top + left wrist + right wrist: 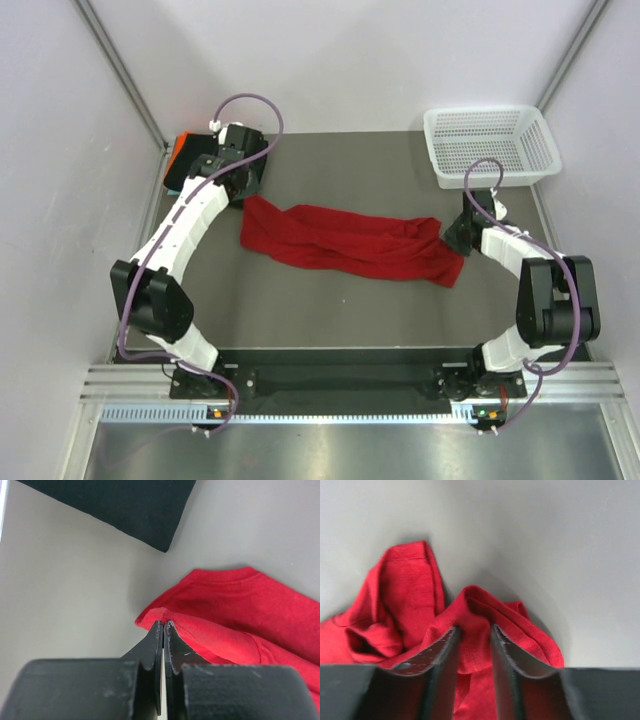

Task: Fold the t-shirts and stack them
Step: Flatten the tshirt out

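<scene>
Room: plain pale walls [350, 60] on three sides, metal posts in the back corners. Table [350, 300] is flat, dull grey-brown.

Red t-shirt [345, 245]: plain bright red soft knit, not laid flat. It is bunched into a long wrinkled band across mid-table, left end further back, right end nearer and thicker. The left wrist view shows a stitched hem and layered folds; the right wrist view shows lumpy creases.

White mesh basket [530, 165] sits at the back right corner, well apart from the red shirt.

Black t-shirt [125, 505] lies flat at the back left, one corner pointing toward the red one, with a bare gap between them. An orange edge [180, 148] peeks out at the far back left; can't tell its shape.

Left gripper [163, 625] is at the band's left end, jaws pressed together with only a thin slit, tips pinching the folded red corner. Right gripper [474, 627] is at the band's right end, jaws narrow, a ridge of red cloth between the fingers [442, 650] and more cloth heaped to their left.
</scene>
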`<state>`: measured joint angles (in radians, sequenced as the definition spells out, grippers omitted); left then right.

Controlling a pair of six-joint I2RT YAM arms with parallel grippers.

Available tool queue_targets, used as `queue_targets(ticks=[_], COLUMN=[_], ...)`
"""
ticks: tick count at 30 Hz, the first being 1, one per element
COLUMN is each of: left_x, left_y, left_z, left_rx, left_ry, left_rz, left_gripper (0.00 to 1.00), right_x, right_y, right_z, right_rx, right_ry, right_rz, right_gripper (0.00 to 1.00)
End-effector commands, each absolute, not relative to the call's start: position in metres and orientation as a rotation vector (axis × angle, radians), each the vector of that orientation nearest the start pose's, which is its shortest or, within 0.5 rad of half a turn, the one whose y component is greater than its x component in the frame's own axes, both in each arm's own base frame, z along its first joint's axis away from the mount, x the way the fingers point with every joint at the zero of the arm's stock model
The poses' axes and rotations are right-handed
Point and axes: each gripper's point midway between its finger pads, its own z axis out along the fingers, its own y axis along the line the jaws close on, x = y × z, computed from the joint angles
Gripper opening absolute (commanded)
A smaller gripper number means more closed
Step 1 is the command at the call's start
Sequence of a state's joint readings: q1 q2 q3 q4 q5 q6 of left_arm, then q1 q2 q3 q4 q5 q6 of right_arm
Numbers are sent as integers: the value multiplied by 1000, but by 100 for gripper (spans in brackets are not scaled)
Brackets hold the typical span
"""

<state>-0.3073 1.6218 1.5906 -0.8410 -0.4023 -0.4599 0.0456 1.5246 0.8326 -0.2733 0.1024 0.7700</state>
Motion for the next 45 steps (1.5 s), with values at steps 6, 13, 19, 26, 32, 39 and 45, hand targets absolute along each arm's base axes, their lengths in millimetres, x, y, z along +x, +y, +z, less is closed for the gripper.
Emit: queue_targets(ticks=[6,13,19,26,32,39,45], left_x=[416,387,353,358,373,390,397], left_y=[-44,-30,-14,-21,-14,-55,-66], left_z=[233,237,259,244,213,179,168], left_rx=[-410,-464,-462,-429,-493,-455,-438], left_ry=[2275,2246,2206,2229,2281,2371,2388], left_rz=[283,239,275,236,260,16,-42], left_gripper=[0,0,0,0,0,0,0], right_x=[380,356,304,323,377,400,374], right_y=[21,24,53,42,30,26,17], right_z=[70,90,102,111,93,106,136], right_rx=[886,852,783,789,794,768,886], right_ry=[2304,2362,2436,2378,2388,2398,2329], right_rz=[180,191,403,375,367,335,293], right_gripper=[5,6,1,0,5,33,39])
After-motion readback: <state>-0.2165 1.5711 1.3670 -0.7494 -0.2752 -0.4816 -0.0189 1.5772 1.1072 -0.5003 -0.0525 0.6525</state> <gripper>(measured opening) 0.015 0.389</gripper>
